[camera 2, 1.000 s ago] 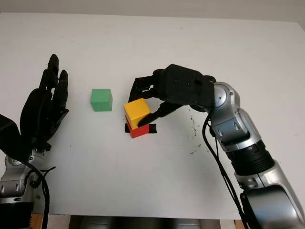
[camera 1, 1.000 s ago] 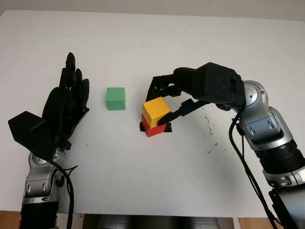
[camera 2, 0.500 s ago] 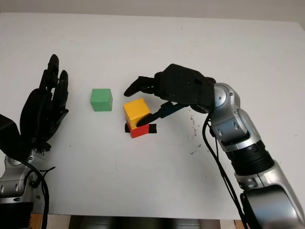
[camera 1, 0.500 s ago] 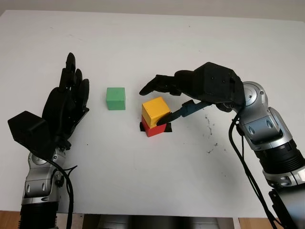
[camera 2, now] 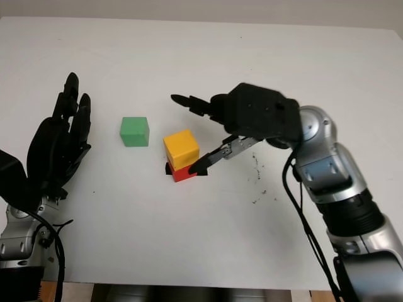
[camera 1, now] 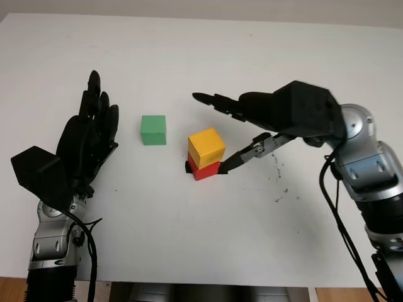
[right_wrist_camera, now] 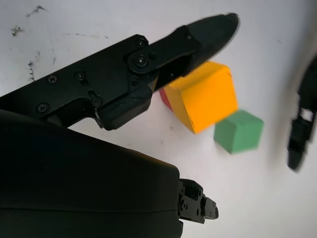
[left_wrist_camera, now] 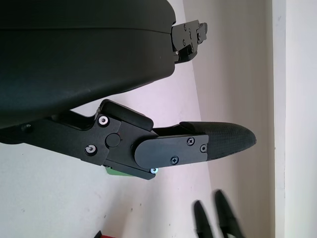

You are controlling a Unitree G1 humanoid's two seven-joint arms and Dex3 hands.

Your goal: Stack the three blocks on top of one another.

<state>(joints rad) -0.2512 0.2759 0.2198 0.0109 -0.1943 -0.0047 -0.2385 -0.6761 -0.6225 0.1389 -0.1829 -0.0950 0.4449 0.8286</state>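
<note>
Surface: white table (camera 1: 201, 239), dark scuffs at 3 o'clock of the stack.
Left hand (camera 1: 85, 148): open, holding nothing, at 9 o'clock of the green block.
Stack: yellow block (camera 1: 206, 146) sits on the red block (camera 1: 204, 170), mid-table.
Right hand (camera 1: 252, 123): released, holding nothing, at 3 o'clock of the stack; one fingertip just beside the red block, the others reaching over the yellow block at 12 o'clock.
Green block (camera 1: 153, 129): alone on the table, at 10 o'clock of the stack, apart from it.
Right wrist view: the yellow block's side face, green block beyond.
</note>
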